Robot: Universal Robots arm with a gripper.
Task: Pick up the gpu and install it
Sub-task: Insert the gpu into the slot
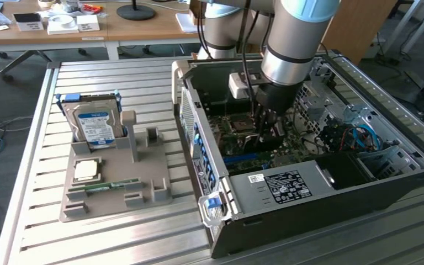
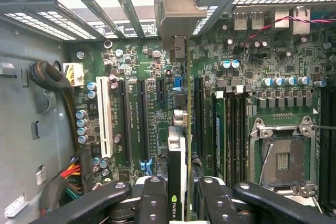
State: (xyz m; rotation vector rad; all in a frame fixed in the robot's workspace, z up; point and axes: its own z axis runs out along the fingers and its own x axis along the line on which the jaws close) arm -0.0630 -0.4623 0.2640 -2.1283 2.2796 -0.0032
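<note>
The gpu (image 2: 177, 150) appears edge-on in the wrist view, upright over the green motherboard (image 2: 136, 61). Its pale metal end bracket (image 2: 178, 14) is up against the case's rear slot openings. My gripper (image 2: 181, 190) is shut on the card, with one black finger (image 2: 152, 195) on each side. The card runs between two long black expansion slots (image 2: 143, 119); I cannot tell whether its edge is seated. In the exterior view my gripper (image 1: 267, 135) reaches down inside the open computer case (image 1: 388, 182).
A white slot (image 2: 105, 116), the CPU socket (image 2: 281, 156) and bundled cables (image 2: 71, 174) surround the card. Outside the case, a grey holder (image 1: 109, 201) carries a hard drive (image 1: 96, 126), a CPU (image 1: 86, 170) and a RAM stick (image 1: 112, 186). The power supply (image 1: 286, 185) fills the case's near side.
</note>
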